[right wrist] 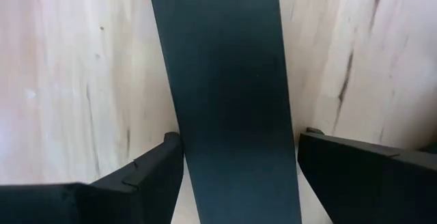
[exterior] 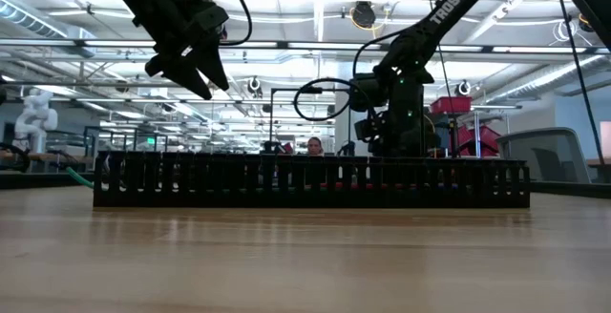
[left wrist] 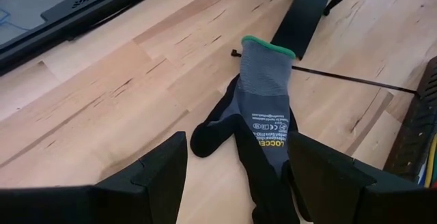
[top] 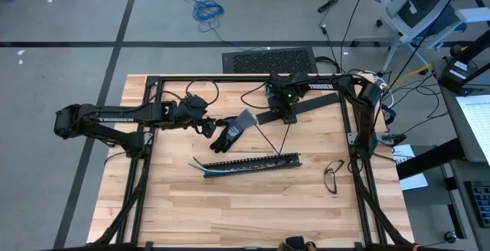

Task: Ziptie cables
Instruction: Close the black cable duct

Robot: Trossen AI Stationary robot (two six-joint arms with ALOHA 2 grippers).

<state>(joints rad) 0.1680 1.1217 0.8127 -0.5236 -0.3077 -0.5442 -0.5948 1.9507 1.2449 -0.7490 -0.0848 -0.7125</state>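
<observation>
The cables point(top: 200, 167) show as thin white, green and blue wires sticking out of the left end of a long black slotted channel point(top: 256, 162) at the table's middle. My left gripper point(left wrist: 235, 156) hovers open above a grey glove point(left wrist: 263, 115) with a green cuff and black palm, which lies flat on the table. My right gripper point(right wrist: 239, 149) points down, open, with one finger on either side of a flat black strip point(right wrist: 218, 60) lying on the far part of the table point(top: 318, 102). Thin black zip ties point(top: 264, 140) lie between the strip and the channel.
A pair of glasses point(top: 333, 176) lies near the table's right edge. The black table frame point(top: 230, 77) runs along the far and side edges. Bare wood lies in front of the channel point(exterior: 315, 181), toward the near edge.
</observation>
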